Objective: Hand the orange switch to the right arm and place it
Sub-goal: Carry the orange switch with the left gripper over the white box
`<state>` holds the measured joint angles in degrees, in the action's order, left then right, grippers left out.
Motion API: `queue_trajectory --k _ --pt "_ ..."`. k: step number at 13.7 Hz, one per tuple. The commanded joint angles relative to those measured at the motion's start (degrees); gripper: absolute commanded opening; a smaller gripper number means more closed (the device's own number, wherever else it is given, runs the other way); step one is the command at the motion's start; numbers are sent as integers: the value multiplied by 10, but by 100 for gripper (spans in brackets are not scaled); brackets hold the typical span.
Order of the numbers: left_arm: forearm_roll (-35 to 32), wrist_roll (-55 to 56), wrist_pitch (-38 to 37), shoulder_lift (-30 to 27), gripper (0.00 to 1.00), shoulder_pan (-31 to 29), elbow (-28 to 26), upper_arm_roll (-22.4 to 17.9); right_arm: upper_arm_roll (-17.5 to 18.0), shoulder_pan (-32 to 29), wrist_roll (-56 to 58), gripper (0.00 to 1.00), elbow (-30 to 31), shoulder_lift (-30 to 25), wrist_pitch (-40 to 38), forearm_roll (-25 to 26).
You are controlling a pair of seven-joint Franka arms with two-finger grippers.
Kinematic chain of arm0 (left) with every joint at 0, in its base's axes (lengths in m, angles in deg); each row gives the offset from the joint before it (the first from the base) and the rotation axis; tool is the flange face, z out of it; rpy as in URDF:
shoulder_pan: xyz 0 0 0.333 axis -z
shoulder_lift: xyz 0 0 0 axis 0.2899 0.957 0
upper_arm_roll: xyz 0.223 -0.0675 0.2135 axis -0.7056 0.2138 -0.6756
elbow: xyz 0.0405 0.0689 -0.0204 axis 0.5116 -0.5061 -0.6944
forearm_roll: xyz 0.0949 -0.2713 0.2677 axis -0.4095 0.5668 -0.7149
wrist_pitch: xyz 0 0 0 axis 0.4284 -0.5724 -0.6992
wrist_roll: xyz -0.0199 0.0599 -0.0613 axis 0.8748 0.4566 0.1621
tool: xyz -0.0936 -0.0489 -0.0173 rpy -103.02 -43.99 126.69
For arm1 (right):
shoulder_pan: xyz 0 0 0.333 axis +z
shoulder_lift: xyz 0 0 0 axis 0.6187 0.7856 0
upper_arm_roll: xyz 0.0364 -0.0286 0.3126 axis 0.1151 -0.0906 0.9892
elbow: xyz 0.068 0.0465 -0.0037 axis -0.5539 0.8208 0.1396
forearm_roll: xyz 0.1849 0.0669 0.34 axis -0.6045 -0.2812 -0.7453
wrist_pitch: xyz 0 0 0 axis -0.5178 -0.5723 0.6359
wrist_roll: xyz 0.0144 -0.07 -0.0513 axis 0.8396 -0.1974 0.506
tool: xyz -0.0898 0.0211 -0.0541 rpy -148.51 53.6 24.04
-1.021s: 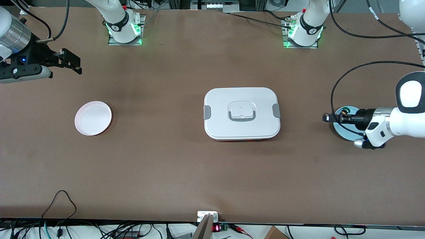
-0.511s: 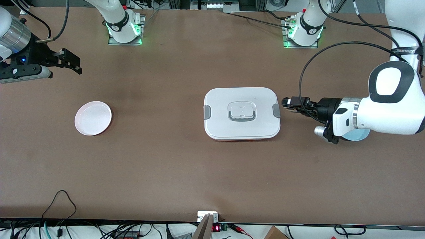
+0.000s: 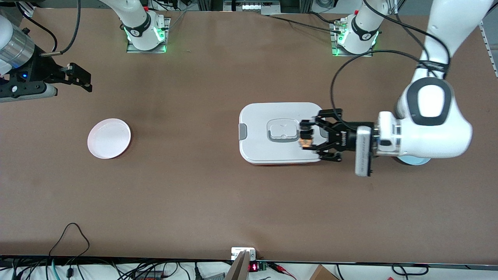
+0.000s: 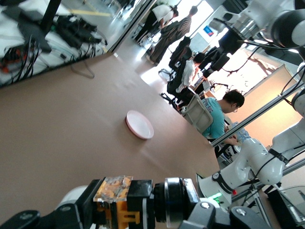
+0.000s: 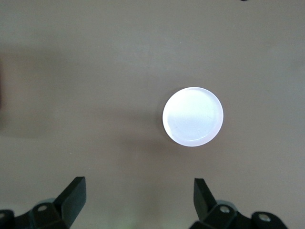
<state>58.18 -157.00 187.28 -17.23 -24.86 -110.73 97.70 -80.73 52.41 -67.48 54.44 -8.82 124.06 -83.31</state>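
Observation:
My left gripper (image 3: 307,137) is shut on the orange switch (image 3: 305,140), a small black button with orange marks, and holds it in the air over the white lidded box (image 3: 268,111), above the end of the box toward the left arm. The left wrist view shows the switch (image 4: 119,205) clamped in the left gripper (image 4: 136,210). My right gripper (image 3: 82,77) is open and empty, up in the air near the right arm's end of the table. In the right wrist view the right gripper (image 5: 138,193) hangs over bare table beside the pink plate (image 5: 193,117).
The pink plate (image 3: 109,138) lies toward the right arm's end of the table; it also shows in the left wrist view (image 4: 139,125). A light blue plate (image 3: 419,160) is mostly hidden under the left arm. The arm bases (image 3: 144,31) stand along the table's edge.
My left gripper has swung from the blue plate toward the table's middle with the orange switch and now is over the white box. The right gripper has barely shifted.

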Motion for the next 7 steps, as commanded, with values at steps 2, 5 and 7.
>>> queue_trajectory --k 2,5,7 --pt "67 -157 75 1 7 44 -16 4 0 -21 2 100 -11 9 -1 5" --pt "123 -239 146 1 4 91 -38 7 0 -21 2 100 -11 15 -7 9" --pt "138 -330 154 5 0 113 -42 10 1 -20 9 100 -11 21 -10 2"
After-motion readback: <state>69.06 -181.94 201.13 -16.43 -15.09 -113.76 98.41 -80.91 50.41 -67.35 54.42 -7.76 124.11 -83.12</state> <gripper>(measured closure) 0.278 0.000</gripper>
